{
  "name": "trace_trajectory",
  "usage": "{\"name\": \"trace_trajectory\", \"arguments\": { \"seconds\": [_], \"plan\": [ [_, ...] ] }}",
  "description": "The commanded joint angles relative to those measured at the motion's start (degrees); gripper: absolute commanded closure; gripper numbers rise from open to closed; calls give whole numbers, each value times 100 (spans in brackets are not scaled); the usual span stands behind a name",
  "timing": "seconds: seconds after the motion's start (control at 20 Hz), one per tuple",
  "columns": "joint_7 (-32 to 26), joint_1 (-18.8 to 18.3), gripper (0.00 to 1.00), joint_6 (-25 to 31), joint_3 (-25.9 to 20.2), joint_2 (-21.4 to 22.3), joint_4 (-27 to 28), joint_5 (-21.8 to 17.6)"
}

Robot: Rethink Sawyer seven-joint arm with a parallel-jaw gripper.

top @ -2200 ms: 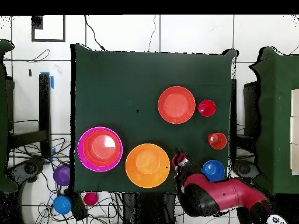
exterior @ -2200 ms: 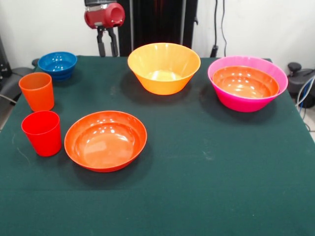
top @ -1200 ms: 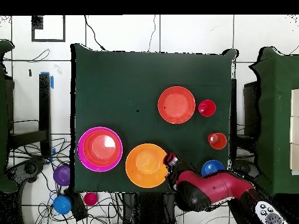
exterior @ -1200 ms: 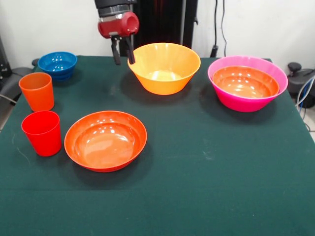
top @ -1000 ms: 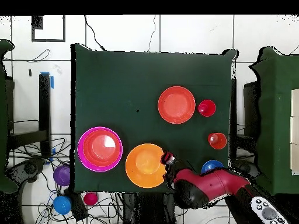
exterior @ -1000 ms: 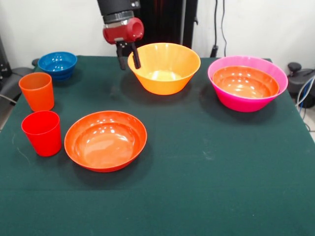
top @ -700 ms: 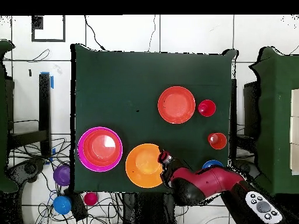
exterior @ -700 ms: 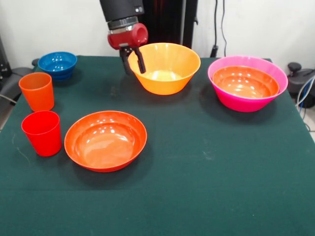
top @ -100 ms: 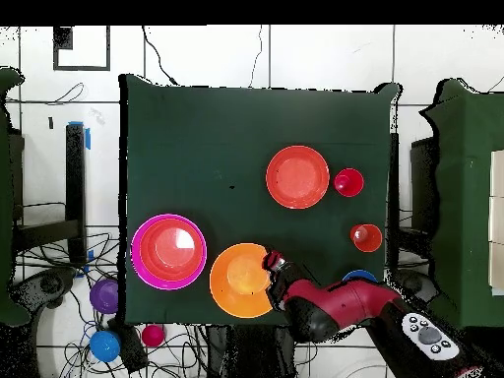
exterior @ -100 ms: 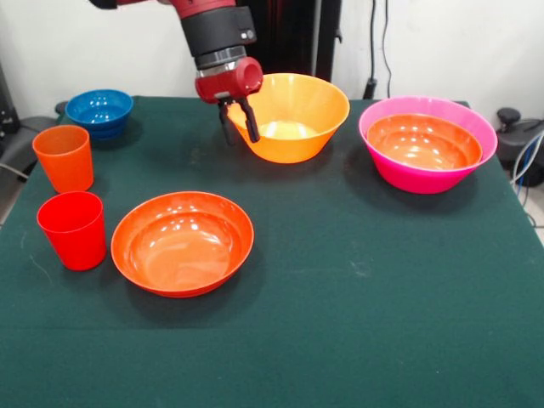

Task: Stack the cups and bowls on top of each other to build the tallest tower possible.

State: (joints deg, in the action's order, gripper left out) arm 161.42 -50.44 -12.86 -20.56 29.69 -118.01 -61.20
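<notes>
No text, label, brand, number or sign can be read in either view. The bowls, the cups, the green desk cover and the red arm carry no lettering that shows.

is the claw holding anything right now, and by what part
The claw is beside the yellow-orange bowl, both fingers outside it. The bowl looks level, and the grip has not closed.
</notes>
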Motion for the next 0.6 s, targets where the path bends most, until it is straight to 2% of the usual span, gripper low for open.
{"name": "trace_trajectory", "arguments": {
  "seconds": [0.05, 0.15, 0.2, 0.3, 0.6],
  "plan": [
    [-689, 758, 100, -1044, 872, -510, 754, 98],
    [-633, 841, 100, -1030, 948, -434, 728, 90],
    [-512, 758, 100, -735, 741, -293, 675, -159],
    [-309, 647, 100, -502, 527, -189, 589, -347],
    [-178, 698, 100, -465, 595, 85, 365, -254]
  ]
}}
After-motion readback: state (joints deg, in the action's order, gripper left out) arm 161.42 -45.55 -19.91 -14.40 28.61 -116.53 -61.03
